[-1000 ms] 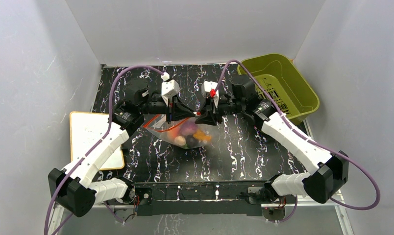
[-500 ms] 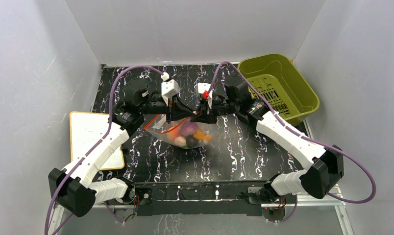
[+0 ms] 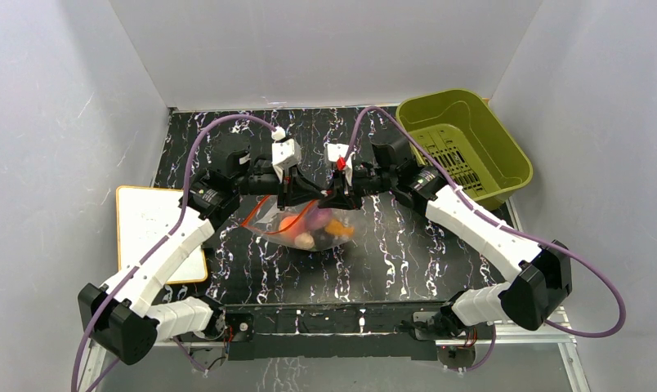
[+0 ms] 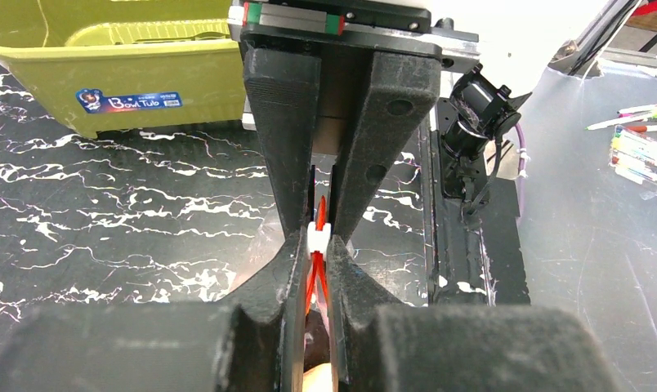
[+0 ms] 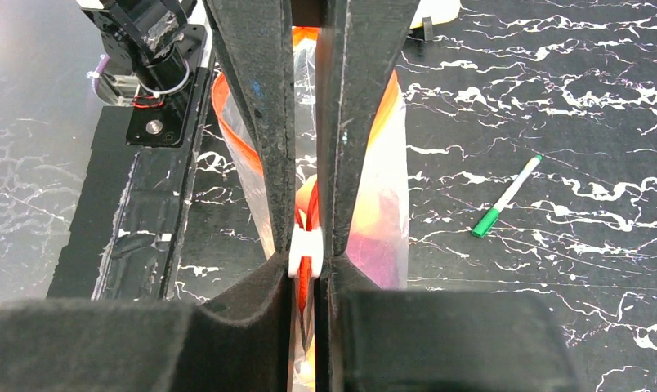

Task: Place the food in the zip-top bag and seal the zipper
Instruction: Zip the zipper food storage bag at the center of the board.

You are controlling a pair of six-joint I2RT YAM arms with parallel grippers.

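The clear zip-top bag (image 3: pixel 309 227) hangs between my two grippers above the black marbled table. The food (image 3: pixel 291 222) shows through it as orange, beige and purple pieces. My left gripper (image 3: pixel 306 198) is shut on the red-orange zipper (image 4: pixel 315 273), its tips against the white slider (image 4: pixel 319 237). My right gripper (image 3: pixel 330 198) faces it tip to tip. It is shut on the zipper (image 5: pixel 303 286) too, with the slider (image 5: pixel 306 251) at its fingertips. In the right wrist view the bag (image 5: pixel 382 204) sags below, its zipper bowed open in a loop past the left fingers.
An olive-green basket (image 3: pixel 464 139) stands at the back right corner and is also in the left wrist view (image 4: pixel 105 82). A white board (image 3: pixel 149 233) lies on the table's left edge. A white pen with a green cap (image 5: pixel 505 196) lies on the table.
My right gripper has closed on the zipper. The bag's left part has bunched and bowed outward.
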